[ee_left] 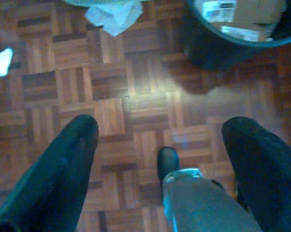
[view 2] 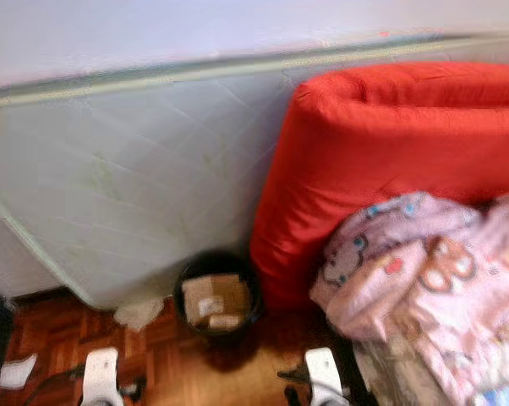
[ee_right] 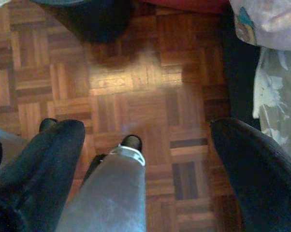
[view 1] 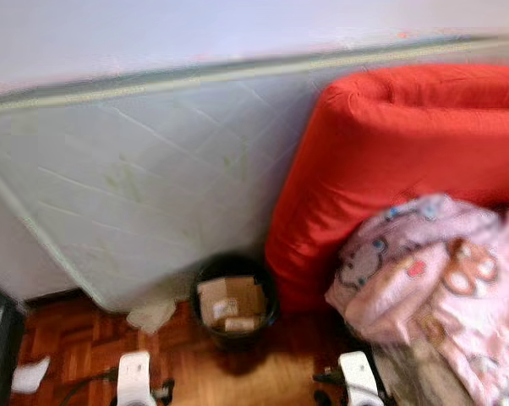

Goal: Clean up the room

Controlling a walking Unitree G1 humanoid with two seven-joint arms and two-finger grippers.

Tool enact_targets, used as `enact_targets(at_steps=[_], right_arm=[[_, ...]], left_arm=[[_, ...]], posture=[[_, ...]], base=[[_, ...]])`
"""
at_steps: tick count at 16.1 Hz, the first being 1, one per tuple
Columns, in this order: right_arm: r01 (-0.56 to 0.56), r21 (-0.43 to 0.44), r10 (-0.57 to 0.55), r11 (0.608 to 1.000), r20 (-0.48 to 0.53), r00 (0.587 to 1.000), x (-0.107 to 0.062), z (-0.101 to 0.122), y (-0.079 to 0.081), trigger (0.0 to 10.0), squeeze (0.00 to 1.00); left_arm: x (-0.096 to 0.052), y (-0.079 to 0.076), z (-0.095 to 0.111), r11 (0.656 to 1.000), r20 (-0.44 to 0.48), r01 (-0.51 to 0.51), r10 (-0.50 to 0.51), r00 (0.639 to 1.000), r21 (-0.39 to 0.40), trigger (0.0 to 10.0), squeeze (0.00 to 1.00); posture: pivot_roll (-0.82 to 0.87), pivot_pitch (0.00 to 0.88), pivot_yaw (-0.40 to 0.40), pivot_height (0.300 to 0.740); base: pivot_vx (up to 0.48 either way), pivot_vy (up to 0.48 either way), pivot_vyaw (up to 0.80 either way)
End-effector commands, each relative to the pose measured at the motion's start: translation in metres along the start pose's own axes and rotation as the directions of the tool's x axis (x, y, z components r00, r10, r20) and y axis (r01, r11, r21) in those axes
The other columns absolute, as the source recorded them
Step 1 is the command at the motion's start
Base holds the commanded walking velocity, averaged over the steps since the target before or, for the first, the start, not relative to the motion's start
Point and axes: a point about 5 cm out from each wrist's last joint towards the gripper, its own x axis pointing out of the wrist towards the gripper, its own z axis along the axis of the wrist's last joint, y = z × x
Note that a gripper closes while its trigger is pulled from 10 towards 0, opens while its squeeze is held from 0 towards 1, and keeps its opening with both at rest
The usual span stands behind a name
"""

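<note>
the head views are showing a pale quilted mattress leaning against the far wall, with a red rolled mattress standing just to its right. a black bin is sitting on the parquet floor in front of where the two meet, holding cardboard pieces. a crumpled white paper is lying just left of the bin, against the mattress foot, and another white scrap is lying well apart at the far left. a pink patterned blanket is heaped at the right, overlapping the red roll's lower part.

the left wrist view is looking straight down: the left claw is hanging spread wide over bare parquet, holding nothing, with the bin rim and the crumpled paper ahead of its fingers. a shine on the wood is lying between them.

the right wrist view is showing the right claw likewise spread and holding nothing above the floor, with the blanket's edge and a pale patterned cloth beside one finger, and the bin's dark side ahead.
</note>
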Motion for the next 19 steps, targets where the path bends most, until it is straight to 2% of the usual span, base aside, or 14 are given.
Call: enact_targets(at_steps=[1, 9, 10, 13, 19], right_arm=[[0.005, -0.002, -0.005, 1.000, -0.018, 1.000, -0.0007, -0.0033, -0.0023, 10.0, 0.00], [0.007, -0.006, -0.008, 1.000, -0.022, 1.000, -0.0005, -0.0027, -0.0023, 10.0, 0.00], [0.007, -0.007, -0.008, 1.000, -0.023, 1.000, -0.0004, -0.0026, -0.0021, 10.0, 0.00], [0.010, -0.005, -0.010, 1.000, -0.023, 1.000, -0.0005, -0.0027, -0.0027, 10.0, 0.00], [0.033, 0.027, -0.032, 0.999, -0.015, 0.999, -0.0007, -0.0034, -0.0032, 10.0, 0.00]], left_arm=[[-0.0009, -0.0005, -0.0045, 1.000, -0.020, -0.006, 0.006, 1.000, -0.008, 10.0, 0.00], [0.0003, -0.0052, 0.0005, 1.000, -0.001, 0.013, -0.013, 1.000, 0.005, 10.0, 0.00], [0.0006, -0.0075, 0.0020, 0.999, 0.004, 0.022, -0.023, 1.000, 0.046, 10.0, 0.00], [0.0003, -0.0093, 0.0007, 0.999, 0.001, 0.023, -0.023, 1.000, 0.049, 10.0, 0.00], [-0.0004, -0.0074, -0.0019, 0.999, -0.006, 0.017, -0.017, 1.000, 0.032, 10.0, 0.00]], posture=[[-0.05, 0.061, -0.046, 0.740], [-0.05, 0.074, -0.041, 0.740], [-0.05, 0.074, -0.041, 0.740], [-0.05, 0.076, -0.042, 0.740], [-0.05, 0.070, -0.042, 0.740]], base=[[0.000, 0.000, -0.74], [0.000, 0.000, -0.74], [0.000, -0.390, -0.74], [0.000, -0.450, -0.73], [0.000, 0.000, -0.74]])
